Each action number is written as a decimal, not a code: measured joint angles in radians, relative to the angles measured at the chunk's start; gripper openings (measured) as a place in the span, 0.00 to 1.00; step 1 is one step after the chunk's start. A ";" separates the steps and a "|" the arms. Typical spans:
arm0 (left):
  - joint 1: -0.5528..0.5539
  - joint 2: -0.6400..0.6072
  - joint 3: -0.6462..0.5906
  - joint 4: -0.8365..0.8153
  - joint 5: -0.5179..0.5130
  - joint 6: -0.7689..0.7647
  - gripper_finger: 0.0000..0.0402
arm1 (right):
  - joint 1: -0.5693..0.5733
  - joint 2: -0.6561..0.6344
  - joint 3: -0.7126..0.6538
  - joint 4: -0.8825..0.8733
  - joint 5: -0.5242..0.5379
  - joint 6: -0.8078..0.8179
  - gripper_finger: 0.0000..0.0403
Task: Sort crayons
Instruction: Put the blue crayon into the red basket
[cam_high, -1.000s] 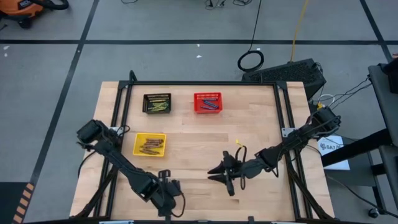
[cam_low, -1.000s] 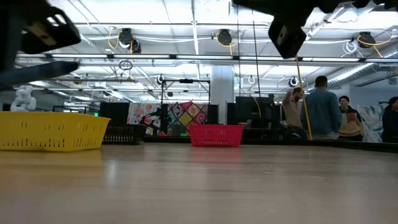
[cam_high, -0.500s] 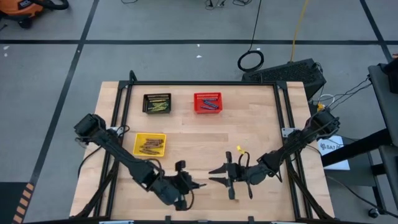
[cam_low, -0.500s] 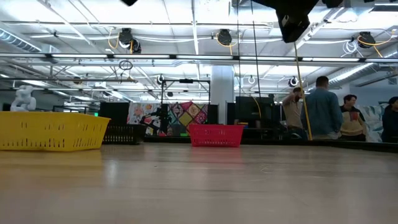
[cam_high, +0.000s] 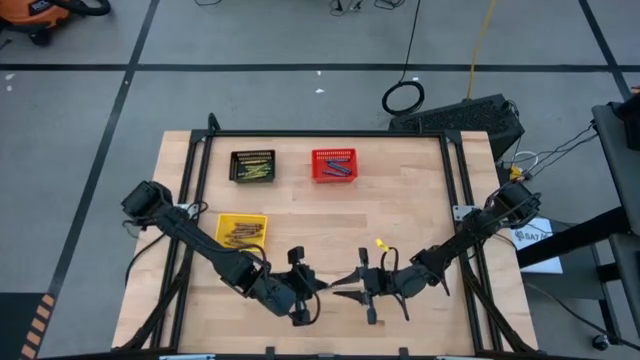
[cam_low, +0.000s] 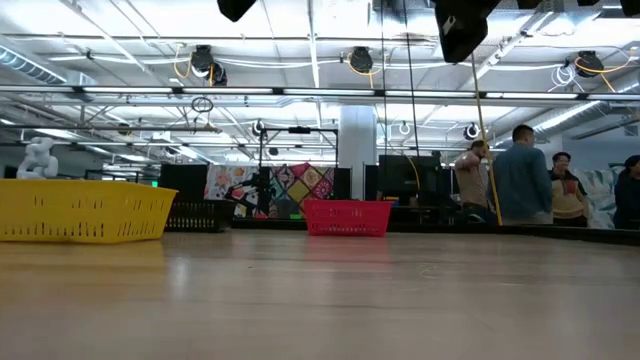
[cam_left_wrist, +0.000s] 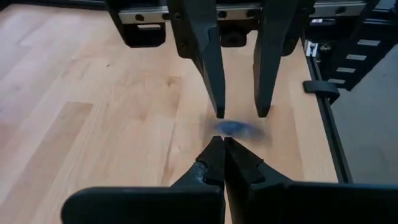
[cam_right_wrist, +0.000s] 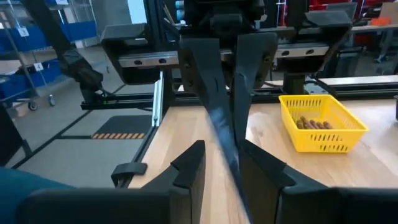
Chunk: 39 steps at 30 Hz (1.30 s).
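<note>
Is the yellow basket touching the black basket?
Apart. The high view shows a strip of bare wood between the yellow basket and the black basket.

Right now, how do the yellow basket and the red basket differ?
The yellow basket holds brown crayons; the red basket holds blue crayons. The yellow one sits nearer the left arm, the red one farther back toward the middle. Both are small mesh baskets resting on the table.
</note>
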 joint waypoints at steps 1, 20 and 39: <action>0.003 0.000 0.000 0.000 0.001 0.000 0.00 | -0.001 0.000 0.000 0.006 0.000 0.000 0.21; 0.016 -0.001 0.001 -0.114 0.073 0.019 0.00 | 0.019 0.000 0.000 -0.198 0.028 0.208 0.24; -0.006 -0.001 0.002 -0.242 0.200 -0.034 0.00 | 0.034 -0.068 0.082 -0.953 -0.215 0.544 0.32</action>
